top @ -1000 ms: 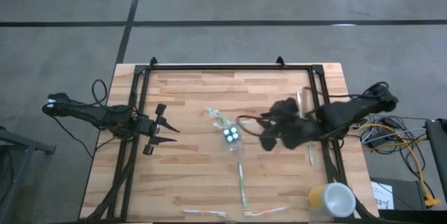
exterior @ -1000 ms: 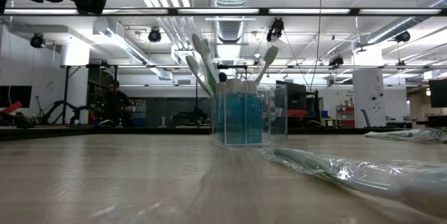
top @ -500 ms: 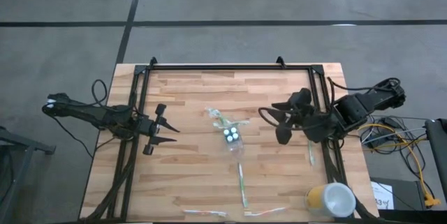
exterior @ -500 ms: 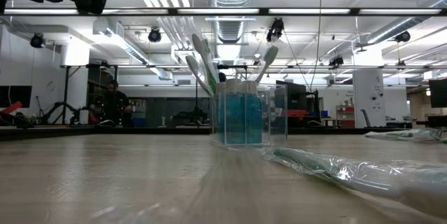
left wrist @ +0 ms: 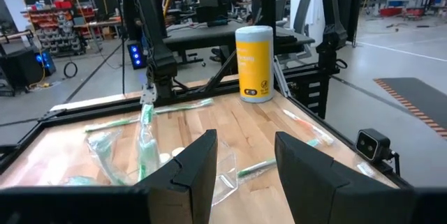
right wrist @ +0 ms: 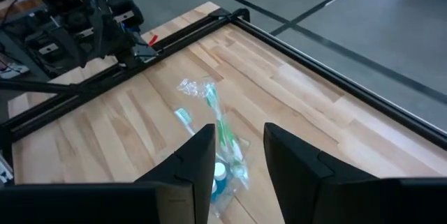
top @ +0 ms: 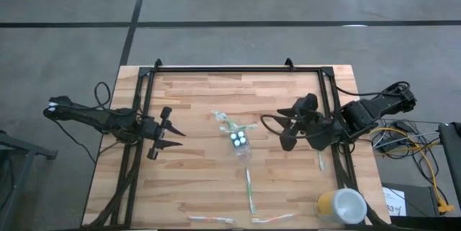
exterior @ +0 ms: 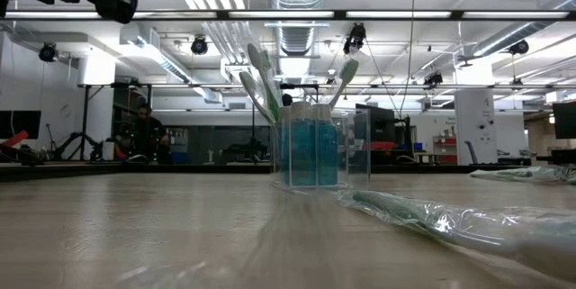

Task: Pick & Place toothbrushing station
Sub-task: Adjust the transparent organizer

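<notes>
The small clear cup [top: 240, 143] stands upright on its base at mid-table. In it are blue tubes with white caps [top: 238, 139] and toothbrushes [top: 227, 124] that lean out over its rim; the low view shows the cup [exterior: 310, 149] from the side. My right gripper [top: 285, 128] hovers to the cup's right, tipped down toward it and open, with nothing between its fingers [right wrist: 239, 137]. My left gripper [top: 173, 134] waits level at the table's left, open [left wrist: 244, 144] and pointing at the cup.
Wrapped toothbrushes lie flat on the wood: one near the cup's front [top: 249, 188], one by the right rail [top: 320, 160], two at the near edge [top: 212, 220] [top: 274, 219]. A yellow canister with a white top [top: 340, 206] stands at the near right. A black frame [top: 238, 68] borders the table.
My right gripper has drawn back from the cup toward the table's right edge and risen a little, staying open and holding nothing. The cup and the toothbrushes have kept their places.
</notes>
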Controlling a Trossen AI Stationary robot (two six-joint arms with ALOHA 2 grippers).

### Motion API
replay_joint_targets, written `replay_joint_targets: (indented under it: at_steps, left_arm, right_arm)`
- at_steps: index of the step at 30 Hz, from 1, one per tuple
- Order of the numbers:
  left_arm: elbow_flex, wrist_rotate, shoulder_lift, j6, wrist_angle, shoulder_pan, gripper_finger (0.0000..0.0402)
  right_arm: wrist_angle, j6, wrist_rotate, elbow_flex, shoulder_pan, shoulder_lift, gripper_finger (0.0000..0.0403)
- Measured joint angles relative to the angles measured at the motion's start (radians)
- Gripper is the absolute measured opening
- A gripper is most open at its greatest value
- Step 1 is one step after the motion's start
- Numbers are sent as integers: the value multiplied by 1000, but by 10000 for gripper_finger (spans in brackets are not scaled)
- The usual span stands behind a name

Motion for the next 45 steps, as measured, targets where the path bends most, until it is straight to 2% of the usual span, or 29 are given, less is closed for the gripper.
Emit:
replay_joint_targets:
  at_steps: [10,18,20,25,27,30,35,38,40,42,45]
  left_arm:
    - [0,0,0,3,-3,0,149]
    - [0,0,7,155,9,0,149]
    - [0,11,7,80,43,-1,149]
    - [0,23,6,-349,70,-1,149]
    - [0,23,6,-463,68,-1,149]
    - [0,-12,6,-461,70,4,149]
    - [6,-179,7,-499,-47,17,149]
    - [3,-349,22,-660,-173,21,149]
    - [1,-426,40,-770,-252,24,149]
    - [0,-438,65,-826,-277,24,149]
    - [-2,-422,109,-829,-247,25,149]
  right_arm:
    - [-1,-2,5,0,0,-2,118]
    - [-10,-8,8,0,0,-2,112]
    - [-10,-8,8,0,0,-2,113]
    - [-10,-7,8,0,0,-2,116]
    - [-10,-8,8,0,0,-2,114]
    - [-10,-8,8,0,-8,-2,110]
    - [-10,-5,8,0,-21,-2,105]
    - [-9,-5,8,0,-23,-2,105]
    - [-8,-5,8,0,-23,-2,107]
    - [-8,-5,8,0,-23,-2,109]
    - [-8,-5,8,0,-23,-2,109]
